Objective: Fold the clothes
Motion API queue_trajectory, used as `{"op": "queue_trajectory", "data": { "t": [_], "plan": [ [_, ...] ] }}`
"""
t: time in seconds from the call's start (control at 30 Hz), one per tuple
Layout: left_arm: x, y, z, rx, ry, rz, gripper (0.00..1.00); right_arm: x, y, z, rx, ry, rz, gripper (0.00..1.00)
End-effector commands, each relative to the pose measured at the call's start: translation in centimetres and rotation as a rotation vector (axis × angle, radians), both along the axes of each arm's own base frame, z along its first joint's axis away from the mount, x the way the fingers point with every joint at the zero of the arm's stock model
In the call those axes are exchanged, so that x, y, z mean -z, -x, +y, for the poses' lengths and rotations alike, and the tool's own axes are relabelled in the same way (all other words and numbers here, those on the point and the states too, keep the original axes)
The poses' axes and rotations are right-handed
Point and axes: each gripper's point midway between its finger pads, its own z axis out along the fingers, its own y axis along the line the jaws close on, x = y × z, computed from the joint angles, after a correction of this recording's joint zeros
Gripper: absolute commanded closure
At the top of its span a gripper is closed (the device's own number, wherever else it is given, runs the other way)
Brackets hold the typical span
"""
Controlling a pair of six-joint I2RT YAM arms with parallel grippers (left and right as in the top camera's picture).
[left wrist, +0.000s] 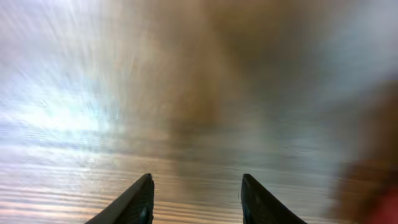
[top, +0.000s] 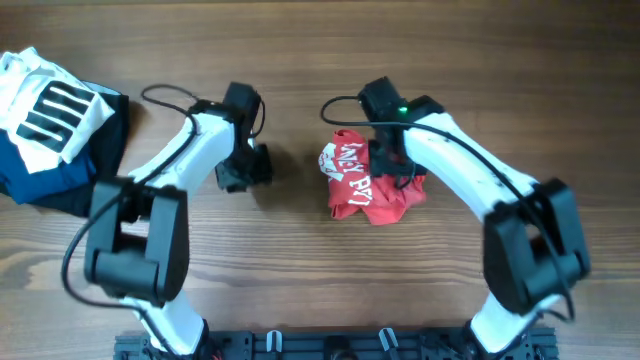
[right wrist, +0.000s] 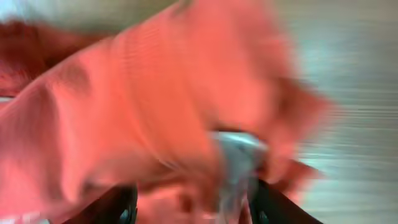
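The red T-shirt (top: 362, 192) lies crumpled in a heap at the table's middle, white lettering showing on its left side. My right gripper (top: 392, 160) is down on the heap's upper right part. In the blurred right wrist view its fingers (right wrist: 193, 202) stand wide apart with red fabric (right wrist: 155, 93) and a pale patch bunched between them. My left gripper (top: 245, 172) hangs over bare wood to the left of the shirt, apart from it. In the left wrist view its fingers (left wrist: 196, 190) are open and empty, with a red blur of the shirt at the lower right corner (left wrist: 382, 208).
A white garment with black stripes (top: 45, 105) lies on folded navy (top: 35, 175) and black (top: 108, 125) garments at the far left edge. The tabletop is brown wood (top: 280, 260). The arm bases stand at the front edge.
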Motion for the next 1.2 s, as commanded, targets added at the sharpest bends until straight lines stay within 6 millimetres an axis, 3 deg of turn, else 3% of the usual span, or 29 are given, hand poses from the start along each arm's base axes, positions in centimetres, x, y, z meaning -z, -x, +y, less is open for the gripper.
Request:
{"op": "queue_trajectory", "data": {
  "t": [0.0, 0.1, 0.23, 0.33, 0.47, 0.6, 0.73, 0.83, 0.87, 0.9, 0.93, 0.97, 1.03, 1.17],
  "plan": [
    [-7.3, -6.0, -2.5, 0.057, 0.122, -0.331, 0.54, -6.1, -1.0, -1.7, 0.036, 0.028, -0.195, 0.42],
    [-8.7, -8.1, -5.3, 0.107, 0.224, -0.440, 0.53, -7.1, 0.6, -0.5, 0.008, -0.066, -0.154, 0.43],
    [-9.5, -9.5, -9.3, 0.206, 0.308, -0.538, 0.50, -6.5, 3.3, 2.3, -0.012, -0.239, -0.016, 0.43],
    [-9.2, -10.2, -11.9, 0.255, 0.338, -0.583, 0.50, -6.1, 4.4, 1.9, 0.108, -0.239, 0.028, 0.44],
    [-7.3, -10.4, -15.4, 0.317, 0.374, -0.601, 0.50, -5.4, 5.2, 1.5, 0.145, -0.226, 0.059, 0.44],
    [-3.9, -9.3, -16.7, 0.345, 0.363, -0.523, 0.50, -3.2, 6.1, 1.0, 0.171, -0.205, 0.100, 0.44],
    [0.0, -6.8, -16.6, 0.358, 0.322, -0.380, 0.51, 0.2, 7.0, 0.9, 0.174, -0.211, 0.119, 0.44],
    [2.4, -3.9, -13.9, 0.359, 0.206, -0.231, 0.59, 2.3, 5.8, 0.5, 0.171, -0.190, 0.054, 0.44],
    [2.8, -3.2, -12.7, 0.348, 0.155, -0.191, 0.66, 2.8, 5.3, 0.0, 0.172, -0.164, 0.025, 0.47],
    [3.5, -1.5, -10.8, 0.337, 0.087, -0.105, 0.81, 3.5, 4.4, -1.0, 0.180, -0.108, -0.018, 0.51],
    [3.7, 0.0, -9.8, 0.328, 0.061, -0.035, 0.92, 3.9, 3.7, -1.3, 0.158, -0.094, -0.035, 0.53],
    [3.8, 1.4, -9.1, 0.324, 0.040, 0.028, 0.96, 4.3, 3.2, -1.4, 0.137, -0.090, -0.043, 0.53],
    [3.7, 3.8, -7.8, 0.289, -0.001, 0.134, 0.96, 5.1, 2.0, -1.6, 0.116, -0.092, -0.061, 0.52],
    [3.8, 6.6, -6.0, 0.239, -0.062, 0.251, 0.96, 5.1, 0.0, -1.8, 0.110, -0.114, -0.121, 0.49]
  ]
}}
